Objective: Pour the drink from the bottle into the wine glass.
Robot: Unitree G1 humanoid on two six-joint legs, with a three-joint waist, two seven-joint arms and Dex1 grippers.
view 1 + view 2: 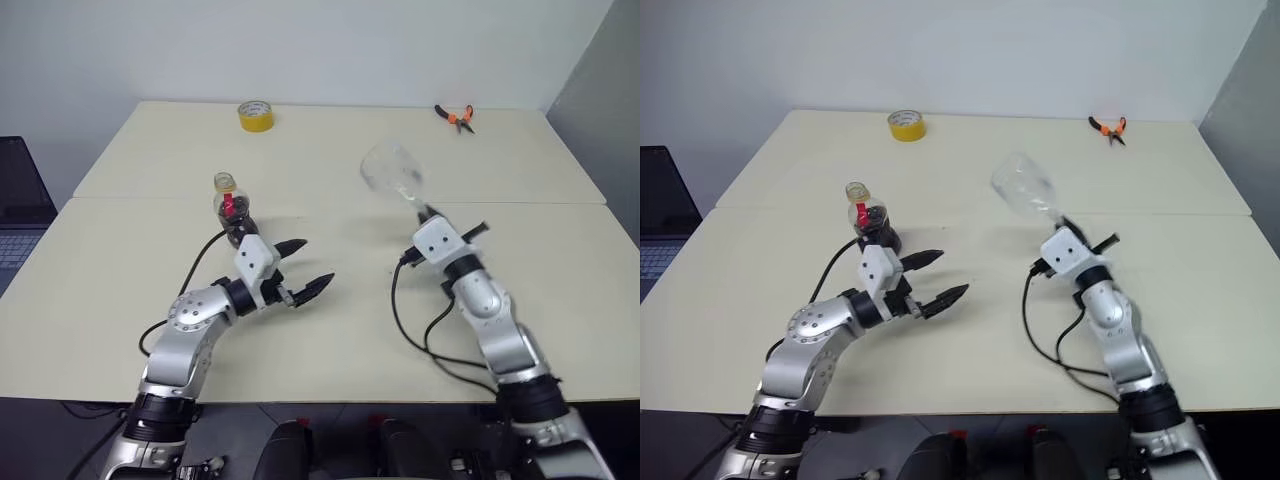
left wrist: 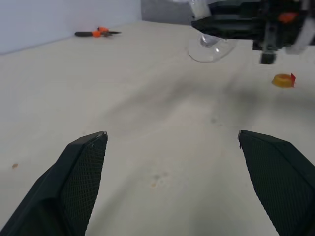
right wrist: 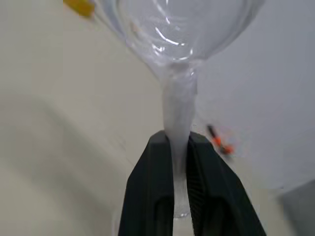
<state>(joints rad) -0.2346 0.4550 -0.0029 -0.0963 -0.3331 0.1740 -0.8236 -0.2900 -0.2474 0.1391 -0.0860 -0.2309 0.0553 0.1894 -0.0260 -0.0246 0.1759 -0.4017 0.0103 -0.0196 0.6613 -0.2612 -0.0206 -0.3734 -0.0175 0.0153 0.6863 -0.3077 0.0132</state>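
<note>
Closest to the camera, the left tool (image 1: 304, 270) hangs with its two fingers spread wide and nothing between them, just beside the bottle (image 1: 234, 214) on the side facing the robot. That bottle stands upright on the surface (image 1: 330, 330); it looks light, its ribbed plastic probably gives under a squeeze, so the rounded body below the red label seems the sound place to grip. Dark drink (image 1: 875, 236) shows in it, up to about the red label. A small yellow cap-like piece (image 2: 282, 80) lies loose on the surface, so the bottle is likely open. Well to the right of the bottle, the right tool (image 3: 179, 172) is clamped on the thin stem of the wine glass (image 1: 392, 170), which is lifted off the surface and tilted, bowl leaning away. Glass is brittle and slick; the stem is a narrow hold and could twist. Counted: one bottle, one wine glass, one yellow tape roll (image 1: 255, 115), one pair of orange pliers (image 1: 456, 116).
</note>
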